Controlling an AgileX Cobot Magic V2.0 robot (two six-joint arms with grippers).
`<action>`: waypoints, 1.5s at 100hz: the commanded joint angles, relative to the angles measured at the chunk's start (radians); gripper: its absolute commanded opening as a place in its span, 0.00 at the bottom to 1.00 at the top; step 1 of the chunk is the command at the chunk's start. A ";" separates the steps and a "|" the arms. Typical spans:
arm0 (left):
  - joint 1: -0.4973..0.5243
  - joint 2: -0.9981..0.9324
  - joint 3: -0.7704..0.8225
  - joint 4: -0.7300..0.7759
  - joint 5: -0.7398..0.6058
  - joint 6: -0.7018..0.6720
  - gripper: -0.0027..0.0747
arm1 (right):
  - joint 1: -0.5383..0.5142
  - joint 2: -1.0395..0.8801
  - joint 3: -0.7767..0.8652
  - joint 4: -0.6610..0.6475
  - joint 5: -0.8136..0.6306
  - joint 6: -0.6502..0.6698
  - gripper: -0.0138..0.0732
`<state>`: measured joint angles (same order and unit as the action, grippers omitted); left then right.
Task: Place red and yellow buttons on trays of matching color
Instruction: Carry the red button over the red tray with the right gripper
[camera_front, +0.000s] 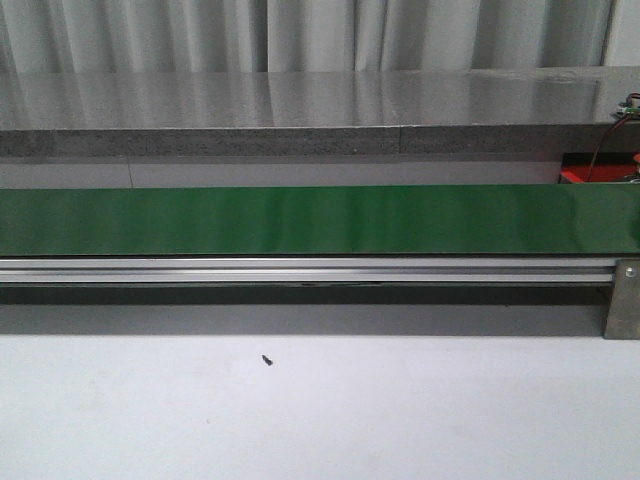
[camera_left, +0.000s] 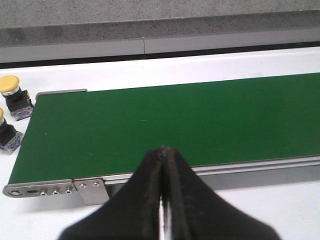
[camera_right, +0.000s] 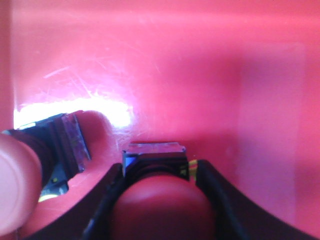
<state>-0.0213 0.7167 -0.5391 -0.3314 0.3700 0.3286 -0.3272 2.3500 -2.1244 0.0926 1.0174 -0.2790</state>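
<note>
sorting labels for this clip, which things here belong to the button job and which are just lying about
Part of the job:
- red button between the right pincer fingers, over the red tray
- second button lying in that tray
- two yellow buttons past the belt's end
- left pincer, shut and empty

Just there:
- green conveyor belt
- small dark speck on the white table

The conveyor belt (camera_front: 300, 220) is showing a smooth green surface with a soft sheen, and its side rail (camera_front: 300, 270) is looking like brushed bare metal. The tabletop (camera_front: 350, 420) is appearing matt white. The red tray (camera_right: 200, 75) is gleaming like glossy plastic, finely scratched. The red button (camera_right: 162, 207) is showing a smooth cap between the matt black end effector fingers (camera_right: 220, 200).
</note>
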 joint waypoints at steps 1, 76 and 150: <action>-0.007 -0.005 -0.027 -0.016 -0.071 -0.003 0.01 | -0.010 -0.067 -0.036 0.003 -0.036 0.001 0.40; -0.007 -0.005 -0.027 -0.016 -0.061 -0.003 0.01 | -0.010 -0.164 -0.036 0.023 -0.057 0.003 0.82; -0.007 -0.005 -0.027 -0.016 -0.046 -0.003 0.01 | 0.126 -0.730 0.114 0.138 0.097 -0.011 0.82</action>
<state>-0.0213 0.7167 -0.5391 -0.3314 0.3852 0.3286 -0.2159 1.7399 -2.0578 0.2214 1.1512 -0.2791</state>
